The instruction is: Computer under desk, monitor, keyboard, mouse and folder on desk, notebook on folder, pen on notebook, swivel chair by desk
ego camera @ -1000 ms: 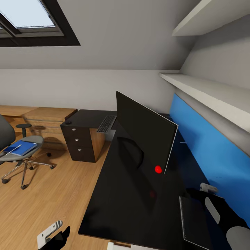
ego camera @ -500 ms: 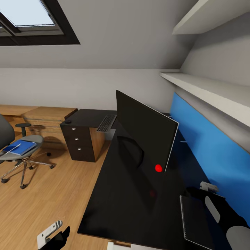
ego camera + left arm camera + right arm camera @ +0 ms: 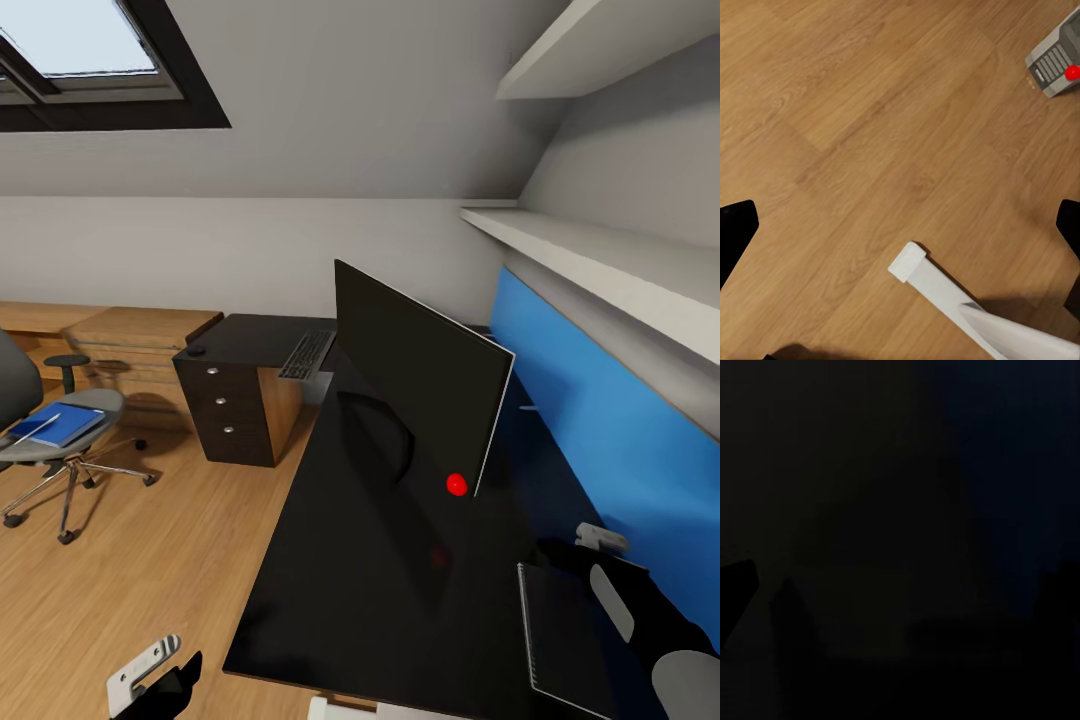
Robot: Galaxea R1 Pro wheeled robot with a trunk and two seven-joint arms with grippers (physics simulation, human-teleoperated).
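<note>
1. The left gripper [image 3: 900, 225] hangs low over the wooden floor [image 3: 855, 112], beside the near edge of the desk [image 3: 370, 600]. In the left wrist view its two dark fingertips sit at opposite edges of the picture, spread wide with nothing between them but bare planks.
2. Below that gripper the desk's white leg [image 3: 945, 292] stands on the floor, and further off the corner of the computer [image 3: 1059, 56], light grey with a red mark, also rests on the floor.
3. The right gripper [image 3: 600, 542] hovers just above the glossy black desk top at its near right end; whether its fingers are spread or closed I cannot tell, as the right wrist view is almost wholly dark.
4. The notebook [image 3: 560, 640] lies flat on the desk just beside the right arm, on the side nearer the robot.
5. The monitor [image 3: 420, 385] stands upright mid-desk, beyond the right gripper, a red dot at its lower corner.
6. The keyboard [image 3: 306, 356] lies at the far part of the desk, past the monitor; the mouse [image 3: 197, 351] sits on the drawer unit's top, well apart from both grippers.
7. The swivel chair [image 3: 55, 440] stands away from the desk, to the left, with the blue folder [image 3: 58, 426] and the pen [image 3: 35, 430] on its seat.
8. Around it: a blue wall panel [image 3: 600, 430], white shelves [image 3: 600, 260], a skylight [image 3: 80, 60] and light wooden cabinets [image 3: 130, 340].
</note>
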